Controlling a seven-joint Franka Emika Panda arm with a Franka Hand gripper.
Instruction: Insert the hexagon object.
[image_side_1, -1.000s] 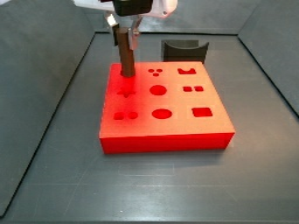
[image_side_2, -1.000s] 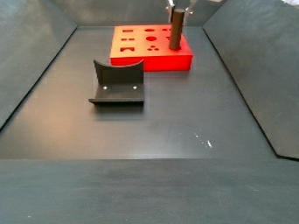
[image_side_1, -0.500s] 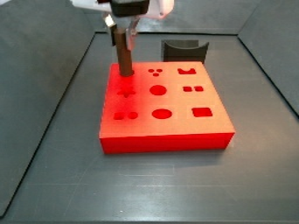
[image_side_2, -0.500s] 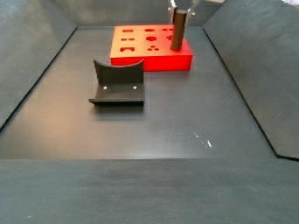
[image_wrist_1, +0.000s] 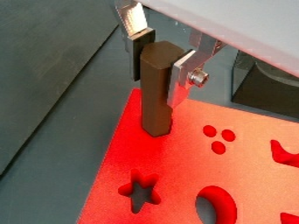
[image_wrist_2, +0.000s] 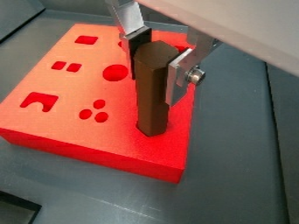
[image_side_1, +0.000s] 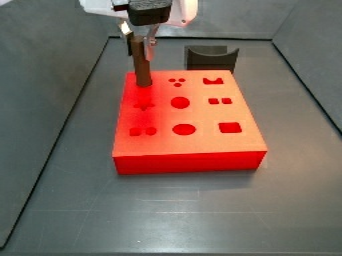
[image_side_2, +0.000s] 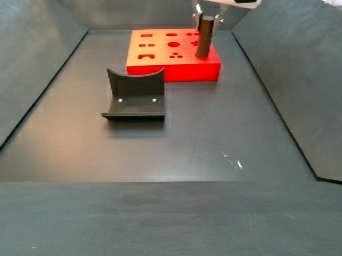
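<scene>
The hexagon object (image_side_1: 139, 66) is a long brown peg that stands upright in my gripper (image_side_1: 140, 38). The gripper is shut on its upper part. The flat silver fingers (image_wrist_1: 184, 77) press two opposite faces, as seen in both wrist views (image_wrist_2: 177, 77). The peg's (image_wrist_1: 156, 96) lower end meets the top of the red block (image_side_1: 201, 140) near its far left corner in a side view. I cannot tell whether the tip is inside a hole. In a side view the peg (image_side_2: 206, 40) stands at the block's (image_side_2: 187, 71) right end.
The red block's top has several cut-outs, including a star hole (image_wrist_1: 142, 192) and three small round holes (image_wrist_1: 216, 137) close to the peg. The dark fixture (image_side_2: 134, 95) stands on the grey floor away from the block (image_side_1: 210, 55). Sloped grey walls ring the floor.
The gripper with the peg has shifted only very slightly sideways over the same corner of the red block. The peg stays upright and held.
</scene>
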